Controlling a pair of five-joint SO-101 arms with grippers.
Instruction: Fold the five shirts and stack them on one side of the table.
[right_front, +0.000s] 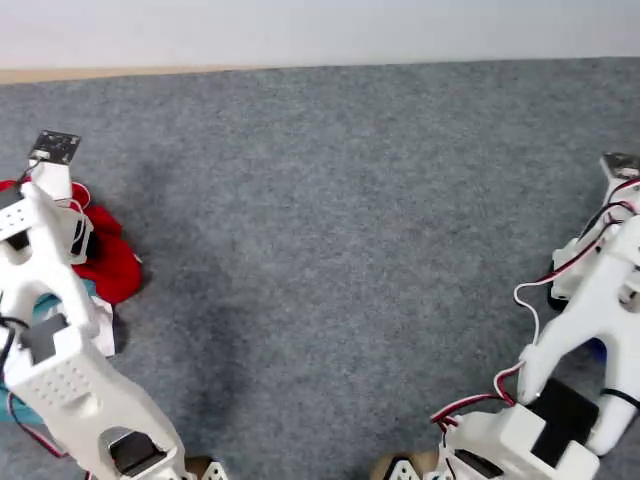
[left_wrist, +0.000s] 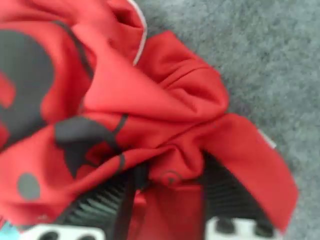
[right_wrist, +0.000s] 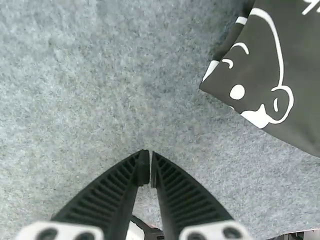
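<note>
Left gripper (left_wrist: 167, 187) pinches bunched red shirt (left_wrist: 150, 100), right gripper (right_wrist: 150, 167) pressed together empty; risk: lifts a wad, won't spread flat.

The red shirt (right_front: 112, 265) with black print is all bunched up at one side edge of the tabletop (right_front: 350, 200), with a bit of teal cloth (right_front: 45, 305) right beside it. The black shirt (right_wrist: 280, 65) with white print lies flat.

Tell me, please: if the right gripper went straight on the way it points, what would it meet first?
Most likely the bare grey mat, though depth is unclear. The right gripper, shut, points at it; the black shirt lies off to one side, apart from that line.
</note>
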